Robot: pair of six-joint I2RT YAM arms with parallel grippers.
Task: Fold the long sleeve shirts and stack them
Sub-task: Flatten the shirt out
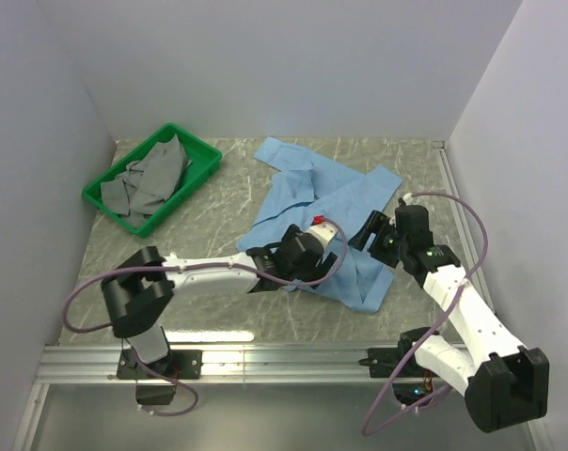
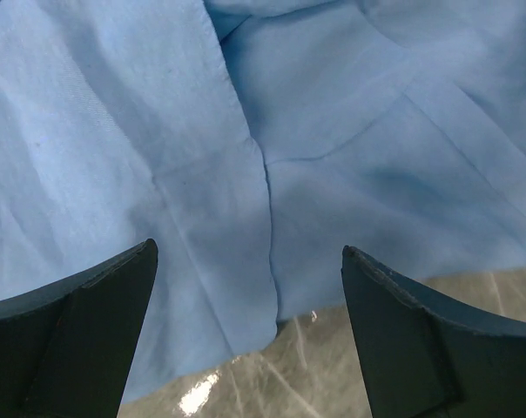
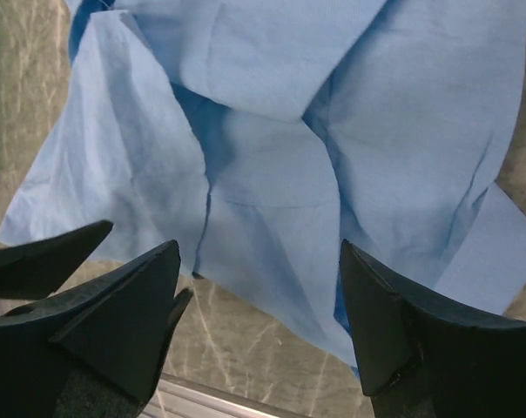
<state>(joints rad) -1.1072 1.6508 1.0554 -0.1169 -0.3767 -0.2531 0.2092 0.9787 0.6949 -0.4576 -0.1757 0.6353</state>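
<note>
One light blue shirt (image 1: 326,202) lies crumpled and partly folded in the middle of the table. My left gripper (image 1: 312,249) hangs over its near edge, and my right gripper (image 1: 371,231) is over its right side, close to the left one. In the left wrist view the left gripper (image 2: 248,249) is open and empty, just above the shirt's hem (image 2: 333,113). In the right wrist view the right gripper (image 3: 259,249) is open and empty above the shirt's near edge (image 3: 272,174). I see no second shirt of this kind.
A green bin (image 1: 201,150) holding grey cloths (image 1: 150,180) stands at the back left. White walls close in the table on three sides. A metal rail (image 1: 265,362) runs along the near edge. Grey marbled tabletop (image 2: 306,366) shows below the hem.
</note>
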